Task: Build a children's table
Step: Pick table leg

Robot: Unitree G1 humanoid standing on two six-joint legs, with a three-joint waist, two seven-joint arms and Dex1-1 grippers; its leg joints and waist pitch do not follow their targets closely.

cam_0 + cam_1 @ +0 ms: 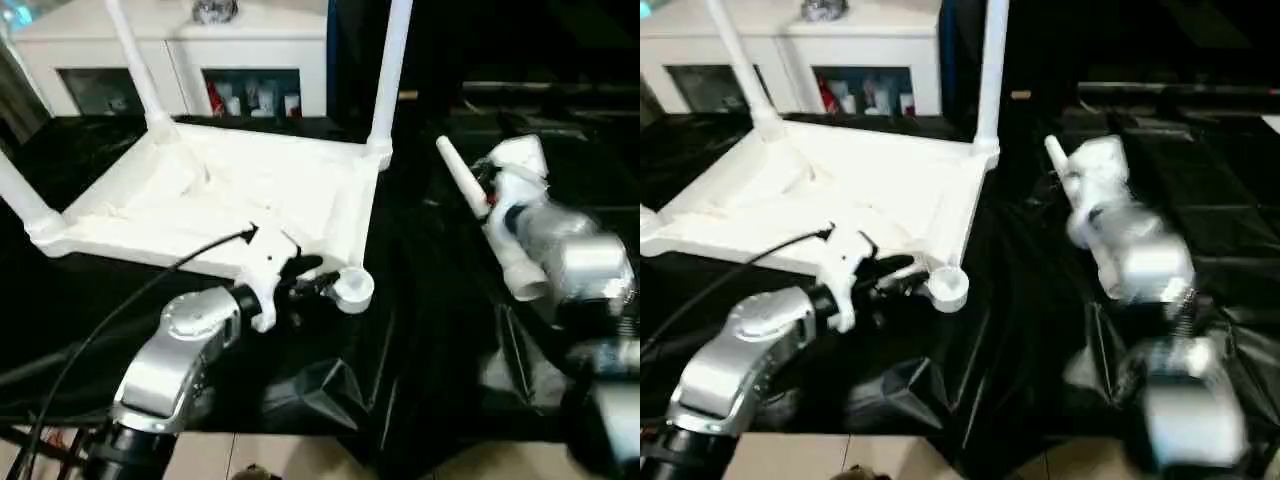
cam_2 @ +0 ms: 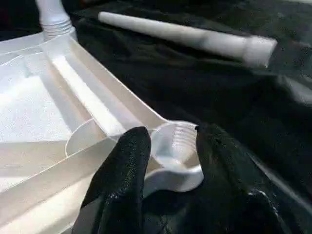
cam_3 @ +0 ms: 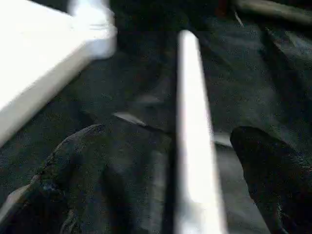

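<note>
The white tabletop (image 1: 200, 200) lies underside up on the black-draped work table. Three white legs stand in its sockets: back left (image 1: 135, 65), back right (image 1: 390, 70) and near left (image 1: 20, 200). The near right corner socket (image 1: 353, 288) has no leg in it. My left gripper (image 2: 168, 136) is shut on this socket, one black finger on each side. The fourth leg (image 1: 465, 180) lies loose on the cloth to the right of the tabletop. My right gripper (image 3: 168, 131) hangs over that leg (image 3: 192, 126), open, with its fingers wide apart on either side and not touching it.
A white cabinet (image 1: 170, 50) with glass-fronted shelves stands behind the work table. The black cloth (image 1: 330, 380) bunches into folds at the table's front edge, and pale floor shows below it. A black cable (image 1: 130, 300) runs along my left forearm.
</note>
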